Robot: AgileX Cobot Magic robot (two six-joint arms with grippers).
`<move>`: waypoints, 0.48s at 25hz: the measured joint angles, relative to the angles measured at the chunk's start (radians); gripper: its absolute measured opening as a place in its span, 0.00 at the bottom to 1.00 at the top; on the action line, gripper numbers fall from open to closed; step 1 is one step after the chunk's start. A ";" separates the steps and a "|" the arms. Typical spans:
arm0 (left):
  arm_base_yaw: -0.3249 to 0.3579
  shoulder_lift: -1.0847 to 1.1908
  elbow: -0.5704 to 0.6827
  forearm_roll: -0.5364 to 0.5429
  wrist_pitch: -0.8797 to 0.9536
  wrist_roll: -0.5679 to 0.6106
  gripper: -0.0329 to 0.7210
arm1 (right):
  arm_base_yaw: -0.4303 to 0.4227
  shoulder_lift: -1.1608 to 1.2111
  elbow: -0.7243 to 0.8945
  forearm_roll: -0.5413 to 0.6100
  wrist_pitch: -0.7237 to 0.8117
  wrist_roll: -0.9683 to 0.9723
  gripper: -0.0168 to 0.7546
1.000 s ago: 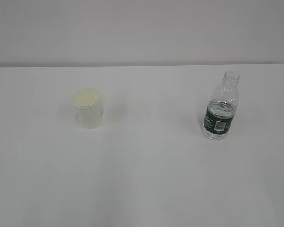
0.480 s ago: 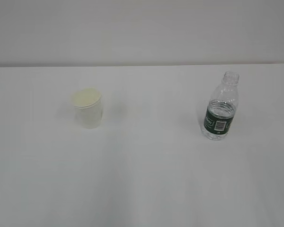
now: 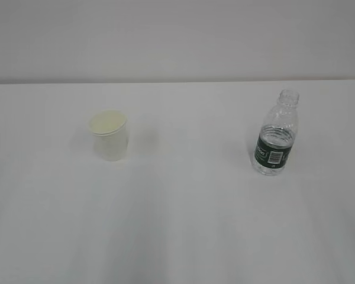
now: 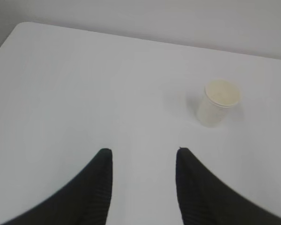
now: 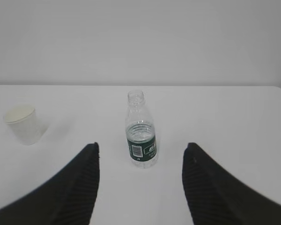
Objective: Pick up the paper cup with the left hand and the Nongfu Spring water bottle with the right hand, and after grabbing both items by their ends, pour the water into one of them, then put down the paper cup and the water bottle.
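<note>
The white paper cup [image 3: 110, 142] stands upright on the left of the table, its cream inside showing. The clear, uncapped Nongfu Spring water bottle [image 3: 275, 139] with a dark green label stands upright on the right. Neither arm shows in the exterior view. In the left wrist view my left gripper [image 4: 144, 151] is open over bare table, and the cup [image 4: 217, 104] sits well ahead and to its right. My right gripper [image 5: 143, 145] is open and empty, with the bottle [image 5: 141, 131] standing ahead on the line between its jaws, apart from them. The cup [image 5: 22, 124] is far left. I cannot make out any water.
The white table [image 3: 183, 225] runs back to a plain pale wall. Its rounded far-left corner [image 4: 19, 26] shows in the left wrist view and its far-right corner [image 5: 280, 91] in the right wrist view.
</note>
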 joint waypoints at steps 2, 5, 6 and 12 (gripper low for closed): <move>0.000 0.013 0.000 0.000 -0.028 0.000 0.47 | 0.000 0.002 0.000 0.000 -0.021 -0.001 0.58; 0.000 0.047 0.000 0.000 -0.077 0.000 0.47 | 0.000 0.019 0.000 0.002 -0.048 -0.001 0.58; 0.000 0.063 0.000 0.000 -0.093 0.000 0.47 | 0.000 0.034 0.000 0.004 -0.056 -0.001 0.58; 0.000 0.172 0.000 0.000 -0.257 0.000 0.47 | 0.000 0.168 0.000 0.043 -0.196 -0.028 0.58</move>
